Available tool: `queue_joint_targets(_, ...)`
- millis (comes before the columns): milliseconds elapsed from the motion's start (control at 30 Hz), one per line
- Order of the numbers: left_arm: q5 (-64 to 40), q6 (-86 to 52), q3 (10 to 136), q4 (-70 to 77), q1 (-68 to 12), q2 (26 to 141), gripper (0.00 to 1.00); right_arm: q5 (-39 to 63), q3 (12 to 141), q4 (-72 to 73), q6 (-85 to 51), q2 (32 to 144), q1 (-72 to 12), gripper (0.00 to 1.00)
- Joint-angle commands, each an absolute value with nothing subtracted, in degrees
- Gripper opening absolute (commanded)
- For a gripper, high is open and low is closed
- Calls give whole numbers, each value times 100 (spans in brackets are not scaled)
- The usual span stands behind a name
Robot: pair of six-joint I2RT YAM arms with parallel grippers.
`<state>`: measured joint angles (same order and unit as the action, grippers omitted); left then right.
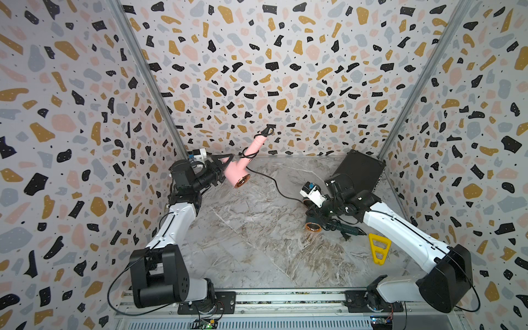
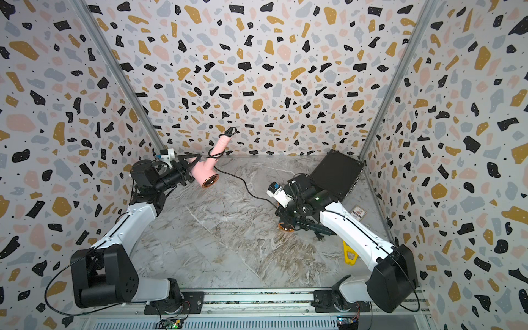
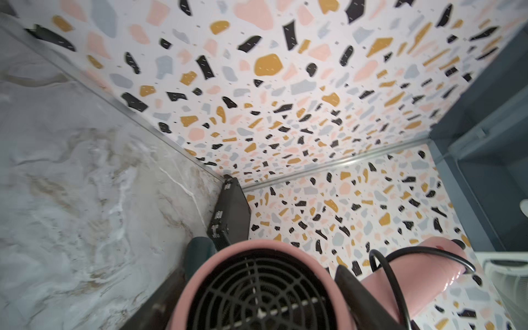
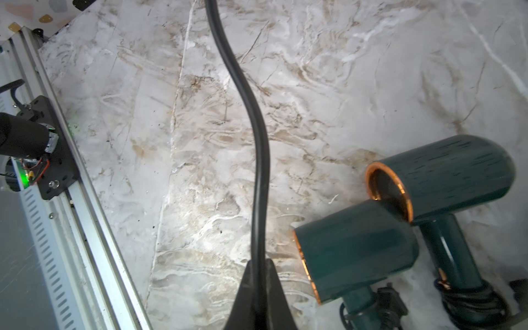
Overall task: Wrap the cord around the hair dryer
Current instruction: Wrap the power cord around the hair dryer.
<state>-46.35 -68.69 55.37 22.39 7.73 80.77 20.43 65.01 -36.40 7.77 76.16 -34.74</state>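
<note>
- Your left gripper (image 1: 223, 169) clamps the pink hair dryer (image 1: 235, 173) by its barrel, between the jaws. The plastic looks hard and smooth, so it will likely swivel.
- Your right gripper (image 4: 258, 267) pinches the cord (image 4: 258, 148), which trails ahead of it. It looks limp and springy, so hold it taut.

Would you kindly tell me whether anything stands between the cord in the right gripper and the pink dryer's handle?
Nothing visible does: the cord crosses bare tabletop from the right gripper to the pink hair dryer in the left gripper. The teal dryers lie aside, off that path.
</note>
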Motion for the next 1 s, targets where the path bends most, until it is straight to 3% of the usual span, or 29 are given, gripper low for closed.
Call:
queue_joint_targets(0, -3517, -6297, 5612, 1762, 818, 8018, 0, 1767, 6315, -3861, 379, 7191, -3761, 0)
queue_joint_targets(267, -1503, -4499, 5981, -81, 779, 7914, 0, 1308, 6350, -4338, 322, 6787, -4192, 0)
queue_joint_targets(433, -41, -3072, 6233, -1236, 317, 7696, 0, 1164, 6627, -4387, 554, 6790, -4201, 0)
queue_joint_targets(600, 770, -2293, 6284, -1742, -46, 7625, 0, 936, 7218, -4527, 862, 7086, -4195, 0)
queue_joint_targets(767, 890, -1875, 6218, -2084, -251, 7558, 0, 1042, 7915, -4573, 1216, 7419, -4200, 0)
queue_joint_targets(967, 74, -1217, 6363, -2814, -714, 7574, 0, 1125, 8692, -4495, 1617, 7894, -4201, 0)
